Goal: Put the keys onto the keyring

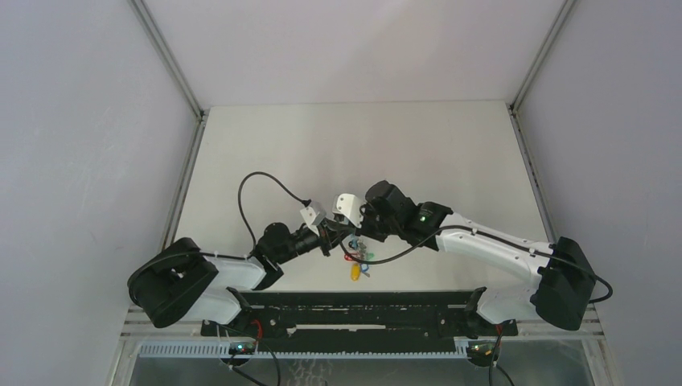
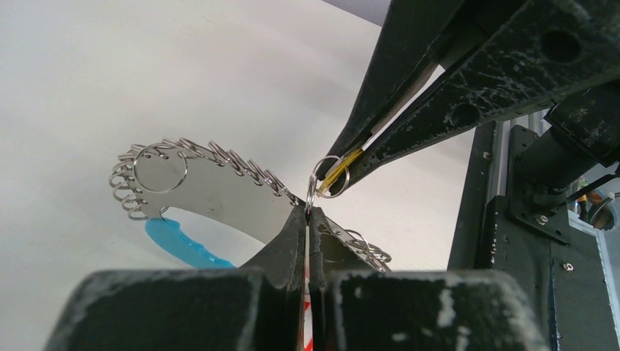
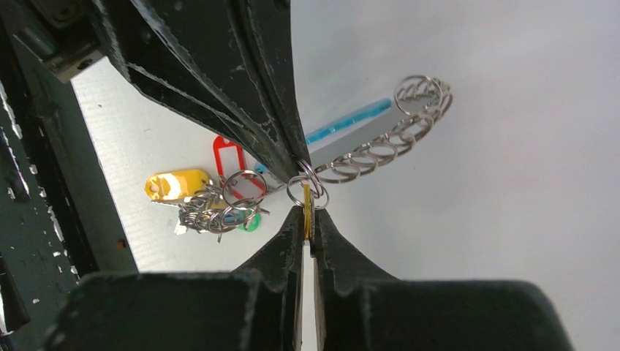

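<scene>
We see the left fingers pressed together on the edge of the keyring. It is a curved silver metal band edged with many small wire rings and backed by a bright blue curved strip. A sliver of red shows in the slit between these fingers. The keyring is up off the pale counter and arches away to the left in the left wrist view.

The right fingers are closed too, pinching a thin yellow key seen edge-on, with a small silver split ring at its tip. That ring sits right at the spot where the left fingers grip the band, so the two pairs of fingers meet almost tip to tip.

In the right wrist view, a yellow plastic tag, a red plastic tag and a green-headed key cluster nearby with a tangle of loose silver rings. We cannot tell whether these dangle or lie on the counter.
</scene>
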Robot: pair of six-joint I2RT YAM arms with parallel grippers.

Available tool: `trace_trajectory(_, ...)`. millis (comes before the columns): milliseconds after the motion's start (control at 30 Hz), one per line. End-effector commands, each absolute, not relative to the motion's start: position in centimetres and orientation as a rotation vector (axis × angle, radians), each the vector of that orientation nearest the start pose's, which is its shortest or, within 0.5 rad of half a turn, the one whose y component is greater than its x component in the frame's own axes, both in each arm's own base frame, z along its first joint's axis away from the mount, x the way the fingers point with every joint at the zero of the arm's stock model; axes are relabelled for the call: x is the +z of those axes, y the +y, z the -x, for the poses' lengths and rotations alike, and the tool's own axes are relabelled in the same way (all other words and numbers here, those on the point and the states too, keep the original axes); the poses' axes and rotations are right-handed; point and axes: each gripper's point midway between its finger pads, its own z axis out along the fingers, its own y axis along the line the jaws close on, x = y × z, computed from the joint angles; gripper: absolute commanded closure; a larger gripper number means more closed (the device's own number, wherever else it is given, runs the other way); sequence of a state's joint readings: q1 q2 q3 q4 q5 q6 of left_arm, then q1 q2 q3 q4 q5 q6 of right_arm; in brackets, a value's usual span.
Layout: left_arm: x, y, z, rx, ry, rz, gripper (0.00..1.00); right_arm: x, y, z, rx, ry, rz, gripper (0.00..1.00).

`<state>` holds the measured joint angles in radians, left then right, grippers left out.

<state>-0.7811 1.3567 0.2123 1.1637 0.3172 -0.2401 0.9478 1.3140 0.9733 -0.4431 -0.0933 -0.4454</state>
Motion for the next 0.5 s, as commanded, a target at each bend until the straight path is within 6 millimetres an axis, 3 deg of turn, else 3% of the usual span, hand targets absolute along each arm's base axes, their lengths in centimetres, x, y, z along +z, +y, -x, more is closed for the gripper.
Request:
trace_trajectory(0, 16.8, -30.0, -21.8, -1.011, 1.390, -0.665, 1.00, 15.9, 27.8, -22.5, 0.300, 1.815, 1.470, 1.00)
trace_trajectory(233, 17.0, -29.2, -22.4, -0.999, 1.396, -0.580, 1.00, 14.3, 25.4, -22.7, 0.277, 1.911, 1.421, 1.00)
trace_trajectory(467, 17.2, -28.9, -22.6, -1.024, 1.388, -0.516, 1.00, 12.1, 26.2, -21.9, 0.329, 1.961, 1.469, 1.00)
